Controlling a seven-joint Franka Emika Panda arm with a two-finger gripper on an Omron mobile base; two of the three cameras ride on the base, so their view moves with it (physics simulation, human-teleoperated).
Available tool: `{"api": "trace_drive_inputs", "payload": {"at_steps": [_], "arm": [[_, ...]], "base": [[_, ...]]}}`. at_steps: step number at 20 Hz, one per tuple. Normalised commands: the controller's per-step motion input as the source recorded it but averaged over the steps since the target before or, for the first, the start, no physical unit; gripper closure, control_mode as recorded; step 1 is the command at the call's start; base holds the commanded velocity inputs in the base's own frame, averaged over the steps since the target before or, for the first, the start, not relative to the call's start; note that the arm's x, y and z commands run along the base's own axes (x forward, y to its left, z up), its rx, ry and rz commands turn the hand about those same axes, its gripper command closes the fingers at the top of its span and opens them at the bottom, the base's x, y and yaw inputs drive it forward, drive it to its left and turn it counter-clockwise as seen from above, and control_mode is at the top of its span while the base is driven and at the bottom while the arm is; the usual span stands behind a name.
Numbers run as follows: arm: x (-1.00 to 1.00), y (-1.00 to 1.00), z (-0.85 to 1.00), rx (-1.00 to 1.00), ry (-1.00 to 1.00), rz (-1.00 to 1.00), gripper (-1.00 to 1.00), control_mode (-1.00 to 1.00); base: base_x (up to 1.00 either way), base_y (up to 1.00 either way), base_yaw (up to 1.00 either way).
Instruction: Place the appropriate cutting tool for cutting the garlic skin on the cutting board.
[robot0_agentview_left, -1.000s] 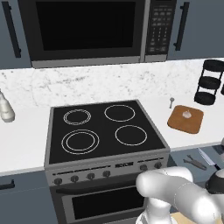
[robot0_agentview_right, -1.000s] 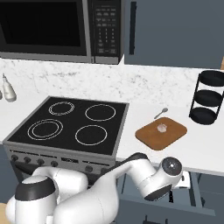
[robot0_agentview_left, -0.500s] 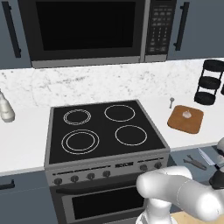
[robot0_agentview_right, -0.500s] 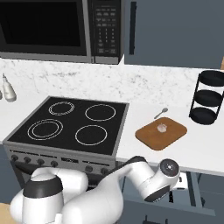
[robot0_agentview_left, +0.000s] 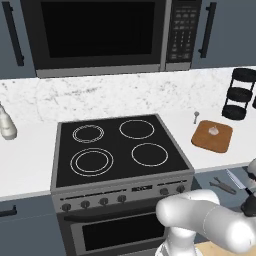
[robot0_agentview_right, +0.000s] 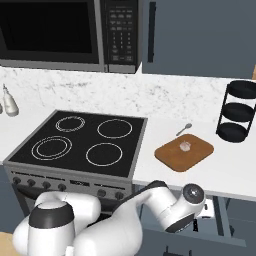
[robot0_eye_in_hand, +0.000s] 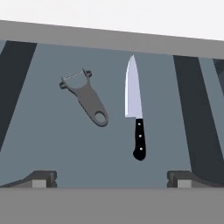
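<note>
The knife (robot0_eye_in_hand: 135, 114), with a long silver blade and a black handle, lies flat in an open drawer (robot0_eye_in_hand: 52, 148), blade pointing away from me. My gripper (robot0_eye_in_hand: 112, 182) hangs open above the drawer floor, and its fingertips (robot0_eye_in_hand: 40, 178) stand well short of the handle. The left base view shows the knife (robot0_agentview_left: 235, 179) in the drawer right of the stove. The brown cutting board (robot0_agentview_left: 205, 140) lies on the counter with the pale garlic (robot0_agentview_left: 213, 130) on it. From the right base, the board (robot0_agentview_right: 172, 159) and the garlic (robot0_agentview_right: 185, 145) show again.
A dark grey peeler-like tool (robot0_eye_in_hand: 85, 97) lies left of the knife, also seen as the tool (robot0_agentview_left: 222, 186) in the drawer. A small spoon (robot0_agentview_left: 196, 116) lies behind the board. A black tiered rack (robot0_agentview_right: 236, 112) stands at the right. The stove (robot0_agentview_left: 120, 150) is at the left.
The arm's lower links have turned a little. The hand stays over the open drawer, and the knife, board and garlic have not moved.
</note>
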Motion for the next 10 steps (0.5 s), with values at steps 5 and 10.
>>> {"api": "trace_drive_inputs", "payload": {"at_steps": [5,10], "arm": [[0.00,0.00,0.00,0.00,0.00,0.00,-1.00,-1.00],[0.03,0.00,-0.01,0.00,0.01,0.00,-1.00,-1.00]], "base": [[0.00,0.00,0.00],[0.00,0.00,0.00]]}}
